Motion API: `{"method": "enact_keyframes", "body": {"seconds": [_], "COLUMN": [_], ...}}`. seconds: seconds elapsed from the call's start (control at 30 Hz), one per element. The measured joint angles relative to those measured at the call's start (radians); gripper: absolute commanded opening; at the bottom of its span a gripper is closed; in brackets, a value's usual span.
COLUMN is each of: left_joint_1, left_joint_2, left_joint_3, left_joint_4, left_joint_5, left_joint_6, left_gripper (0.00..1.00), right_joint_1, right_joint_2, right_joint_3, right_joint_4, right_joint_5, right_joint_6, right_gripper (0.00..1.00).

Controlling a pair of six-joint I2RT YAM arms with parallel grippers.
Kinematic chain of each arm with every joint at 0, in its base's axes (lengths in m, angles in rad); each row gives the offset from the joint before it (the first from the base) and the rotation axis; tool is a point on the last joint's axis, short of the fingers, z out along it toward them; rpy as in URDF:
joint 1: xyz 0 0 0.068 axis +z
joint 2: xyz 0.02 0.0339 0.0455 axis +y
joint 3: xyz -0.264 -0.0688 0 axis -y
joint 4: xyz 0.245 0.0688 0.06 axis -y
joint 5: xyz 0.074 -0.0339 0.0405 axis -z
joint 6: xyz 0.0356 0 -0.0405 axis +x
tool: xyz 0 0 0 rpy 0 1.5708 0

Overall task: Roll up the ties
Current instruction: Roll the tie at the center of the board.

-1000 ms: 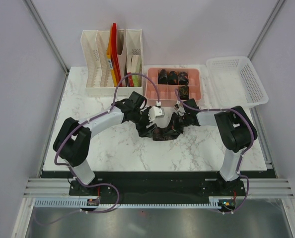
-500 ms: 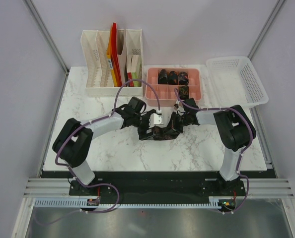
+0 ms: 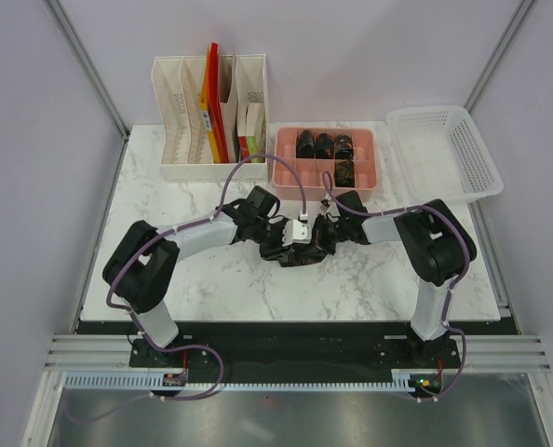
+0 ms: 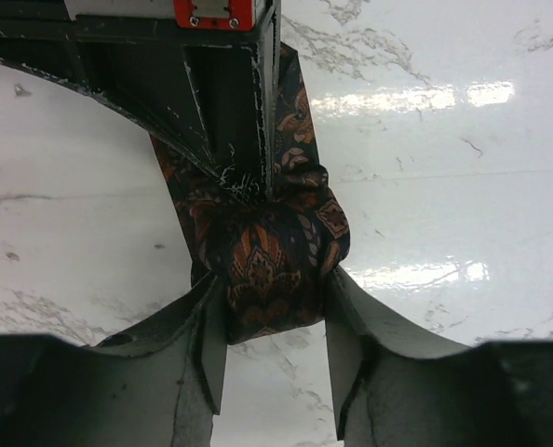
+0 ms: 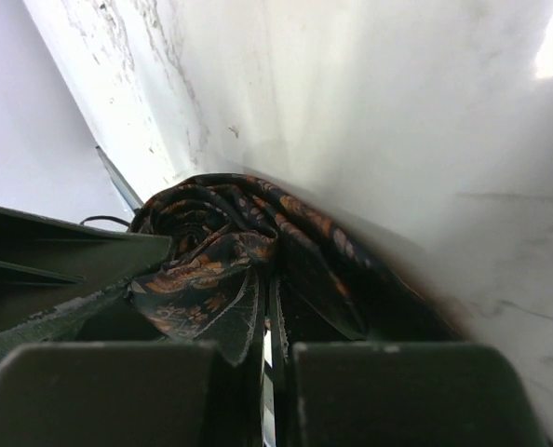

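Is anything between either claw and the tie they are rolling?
Nothing visible does. The left claw grips the rolled end of the tie directly, and the right claw pinches a fold of it.

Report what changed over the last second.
The two grippers stayed about where they were: the left gripper closed on the tie and the right gripper stayed closed. The tie between them stayed a compact bundle, and both grippers are clamped on it. The rolled ties in the pink tray, the white basket and the file organizer stayed put.
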Motion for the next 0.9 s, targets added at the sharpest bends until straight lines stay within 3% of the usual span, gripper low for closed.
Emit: {"method": "enact_keyframes", "body": {"seconds": [0.4, 0.63, 0.9], "left_joint_1": [-0.051, -0.056, -0.057], "left_joint_2": [0.091, 0.198, 0.263], "left_joint_3": [0.188, 0.337, 0.398], "left_joint_4": [-0.237, -0.384, -0.446], "left_joint_5": [-0.114, -0.125, -0.122], "left_joint_6": [-0.132, -0.187, -0.188], "left_gripper": [0.42, 0.39, 0.38], "right_joint_1": [0.040, 0.035, 0.002], "right_joint_2": [0.014, 0.014, 0.004], "right_joint_3": [-0.044, -0.064, -0.048], "right_joint_4": [0.136, 0.178, 0.108], "right_joint_5": [-0.003, -0.006, -0.017], "right_joint_6": [0.125, 0.158, 0.094], "right_gripper": [0.00, 0.16, 0.18]}}
